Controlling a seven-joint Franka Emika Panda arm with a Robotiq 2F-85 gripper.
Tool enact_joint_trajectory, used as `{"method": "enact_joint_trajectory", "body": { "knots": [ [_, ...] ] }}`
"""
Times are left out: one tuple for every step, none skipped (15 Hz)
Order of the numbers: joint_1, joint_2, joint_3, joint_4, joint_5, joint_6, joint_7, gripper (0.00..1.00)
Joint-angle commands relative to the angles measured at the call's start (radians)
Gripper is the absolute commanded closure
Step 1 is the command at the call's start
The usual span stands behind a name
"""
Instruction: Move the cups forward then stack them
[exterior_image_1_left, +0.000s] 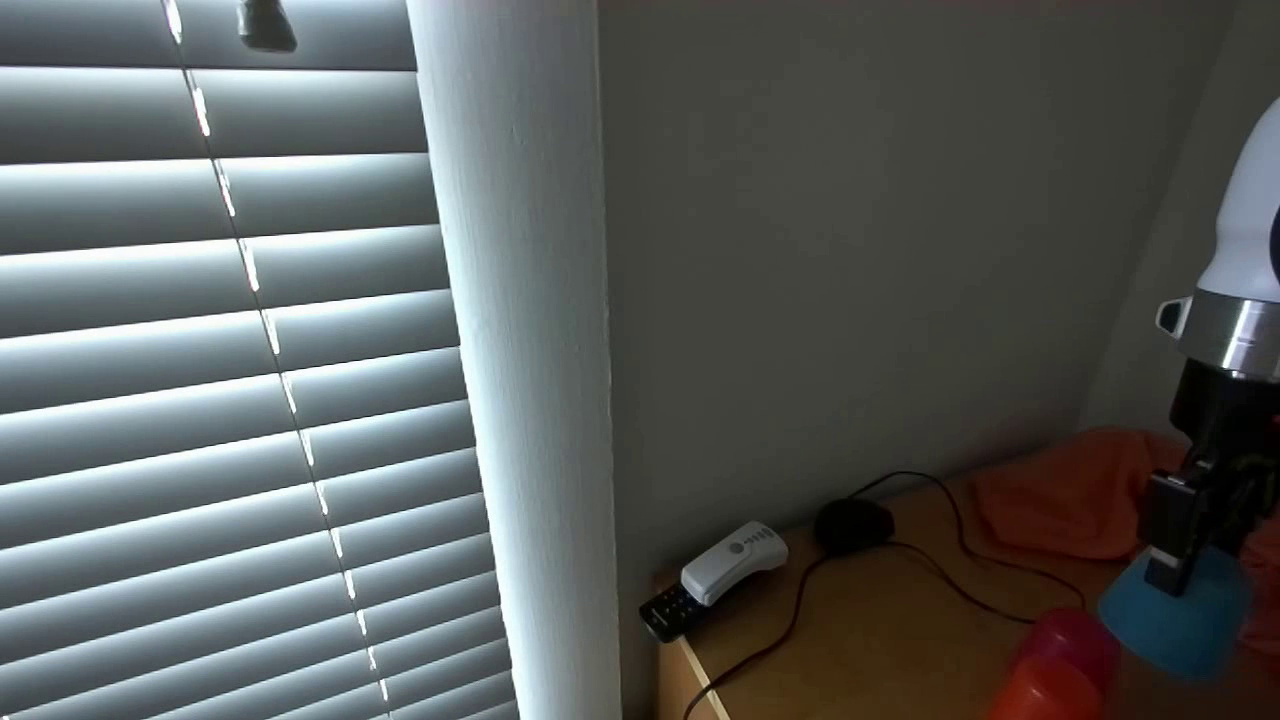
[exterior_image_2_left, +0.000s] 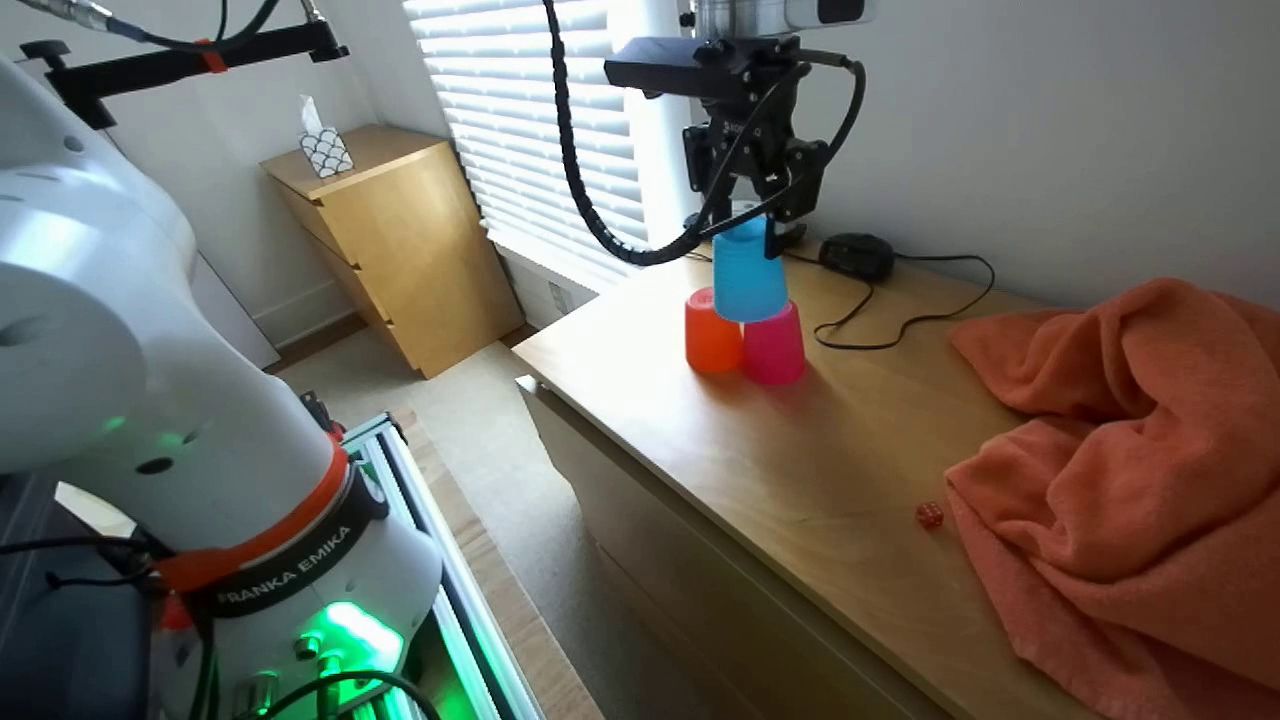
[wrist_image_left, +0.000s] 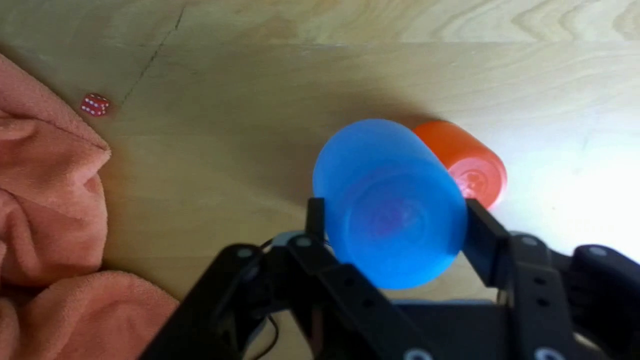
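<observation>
The blue cup (exterior_image_2_left: 750, 275) is upside down, its wide rim downward, with my gripper (wrist_image_left: 394, 215) shut on it. The black fingers (wrist_image_left: 316, 217) press its sides from left and right in the wrist view. Below it an orange-red cup (exterior_image_2_left: 713, 332) and a pink cup (exterior_image_2_left: 776, 350) stand upside down side by side on the wooden top. In an exterior view the blue cup's rim overlaps both their tops; whether it touches them I cannot tell. From the wrist, the orange-red cup (wrist_image_left: 472, 165) is partly covered, and the pink one only shimmers through the blue plastic.
An orange cloth (exterior_image_2_left: 1140, 450) lies crumpled on the dresser top (exterior_image_2_left: 840, 440), with a red die (exterior_image_2_left: 930, 515) beside it. A black device (exterior_image_2_left: 857, 256) with a looping cable lies near the wall. Remotes (exterior_image_1_left: 735, 562) rest at the far corner.
</observation>
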Motion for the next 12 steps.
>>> {"method": "enact_joint_trajectory", "body": {
  "knots": [
    [0.023, 0.042, 0.000, 0.035, 0.066, -0.008, -0.080, 0.58],
    [0.025, 0.050, 0.002, 0.042, 0.075, -0.011, -0.091, 0.58],
    [0.027, 0.059, 0.003, 0.049, 0.083, -0.025, -0.108, 0.58],
    [0.027, 0.069, 0.005, 0.056, 0.086, -0.028, -0.116, 0.58],
    [0.027, 0.076, 0.005, 0.061, 0.089, -0.030, -0.126, 0.58],
    [0.028, 0.083, 0.008, 0.065, 0.094, -0.030, -0.133, 0.58],
    [0.029, 0.092, 0.010, 0.069, 0.095, -0.029, -0.137, 0.58],
    [0.029, 0.100, 0.013, 0.072, 0.091, -0.025, -0.136, 0.58],
    [0.029, 0.107, 0.016, 0.077, 0.091, -0.024, -0.137, 0.58],
    [0.030, 0.114, 0.021, 0.082, 0.087, -0.027, -0.132, 0.58],
    [0.030, 0.120, 0.025, 0.086, 0.074, -0.027, -0.117, 0.58],
    [0.030, 0.125, 0.029, 0.090, 0.076, -0.027, -0.119, 0.58]
  ]
}}
